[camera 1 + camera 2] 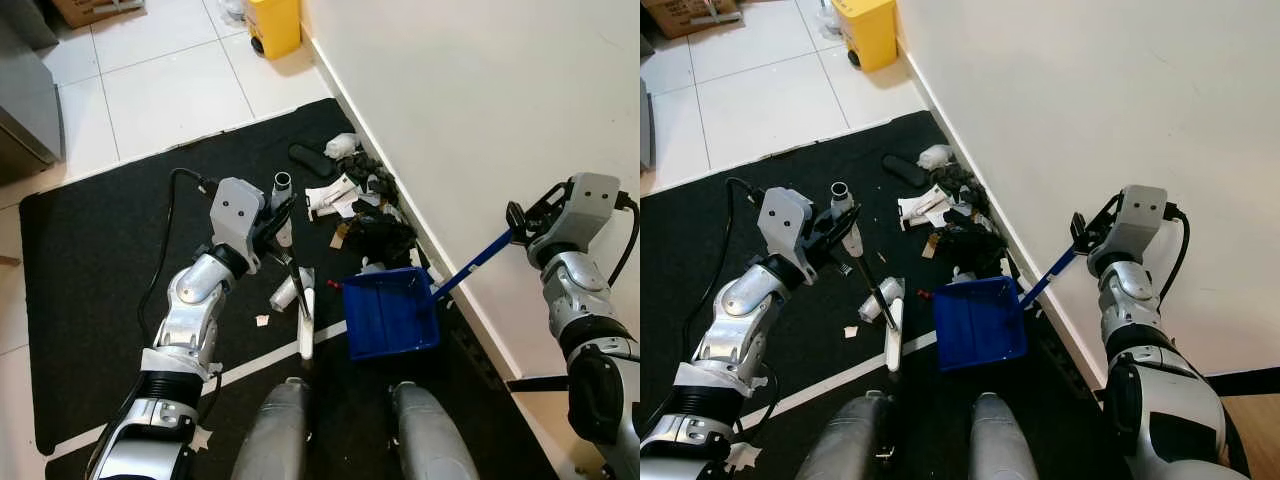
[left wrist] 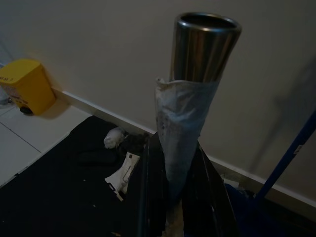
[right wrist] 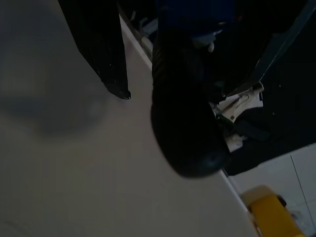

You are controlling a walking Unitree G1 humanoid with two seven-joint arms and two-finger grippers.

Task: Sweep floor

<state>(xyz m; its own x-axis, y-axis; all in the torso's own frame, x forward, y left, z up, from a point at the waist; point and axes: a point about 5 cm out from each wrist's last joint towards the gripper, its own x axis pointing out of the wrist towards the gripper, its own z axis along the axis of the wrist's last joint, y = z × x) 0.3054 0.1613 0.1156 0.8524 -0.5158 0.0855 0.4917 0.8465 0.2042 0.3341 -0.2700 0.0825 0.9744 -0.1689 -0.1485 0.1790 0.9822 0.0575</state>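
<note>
My left gripper [image 1: 277, 226] is shut on the broom handle [image 2: 190, 123], a silver tube wrapped in pale tape. The handle slants down to the white brush head [image 1: 306, 335], which rests on the black mat [image 1: 90, 260]. My right gripper [image 1: 517, 223] is open around the blue handle of the dustpan [image 1: 392, 316], close to the wall. The dustpan's blue tray lies on the mat, just right of the brush head. A pile of litter [image 1: 360, 205], made of white paper scraps and black pieces, lies along the wall beyond the tray. Small scraps [image 1: 262, 320] lie left of the brush.
The white wall [image 1: 480, 100] runs along the right, its skirting beside the litter. A yellow bin [image 1: 272, 24] stands on the white tiles [image 1: 170, 90] at the far end. A grey cabinet [image 1: 25, 100] is at the far left. My legs [image 1: 285, 430] stand behind the dustpan.
</note>
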